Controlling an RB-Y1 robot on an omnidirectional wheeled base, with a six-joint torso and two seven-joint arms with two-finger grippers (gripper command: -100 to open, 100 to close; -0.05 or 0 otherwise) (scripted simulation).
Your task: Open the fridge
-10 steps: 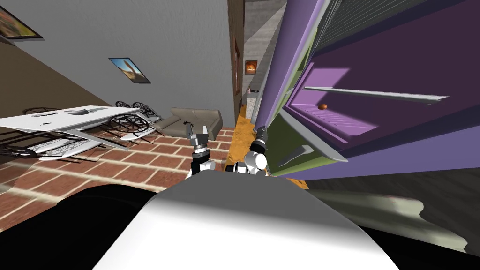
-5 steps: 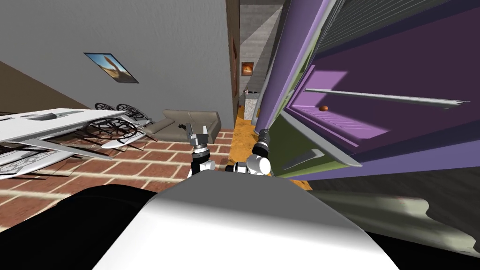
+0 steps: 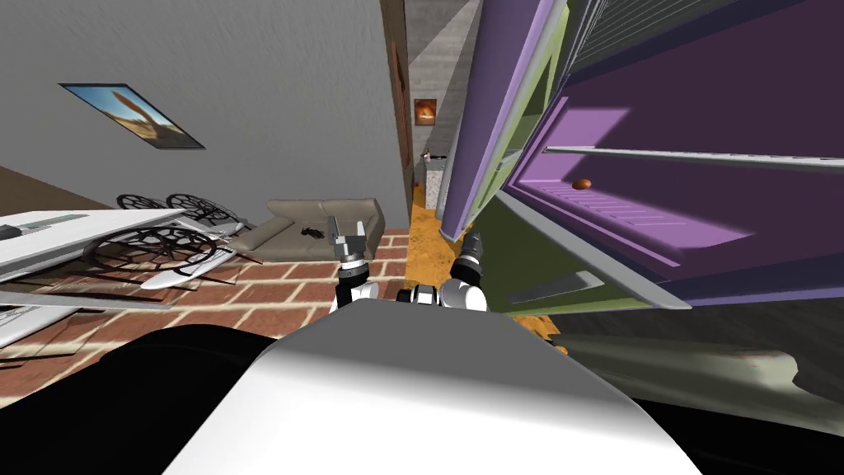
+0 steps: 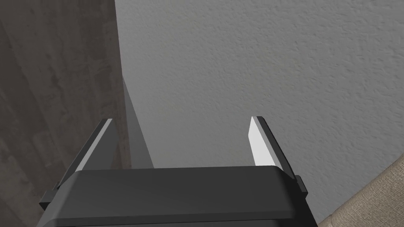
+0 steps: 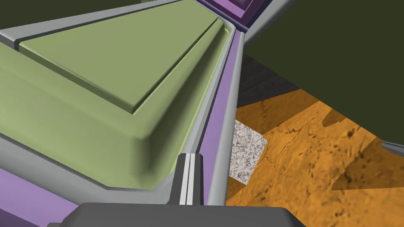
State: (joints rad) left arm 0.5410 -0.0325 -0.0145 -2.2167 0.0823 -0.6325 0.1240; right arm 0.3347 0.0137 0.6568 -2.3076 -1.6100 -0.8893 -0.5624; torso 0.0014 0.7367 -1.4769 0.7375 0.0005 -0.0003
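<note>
The fridge (image 3: 700, 124) stands upright on the robot's right, its long axis vertical and its open side turned toward the robot, so the dark purple inside shows. Its door (image 3: 494, 107), purple outside, is swung wide and stands edge-on at the fridge's left side, the pale green lining (image 5: 98, 79) facing back toward the compartment. Inside the fridge a lighter purple shelf (image 3: 626, 218) carries one small round brown thing (image 3: 582, 183), and under the shelf a dark green front bears a grey handle (image 3: 552, 286). The right gripper (image 3: 471, 241) is at the bottom corner of the door. In the right wrist view this gripper (image 5: 189, 157) has its jaws closed blade against blade, the tips just beside the door's grey rim (image 5: 227, 118), where the green lining ends. Orange floor (image 5: 300, 157) lies below the door. The left gripper (image 3: 346, 229) hangs well apart from the fridge, on the far side of the door from it, and its jaws stand wide with nothing between them (image 4: 179, 126).
</note>
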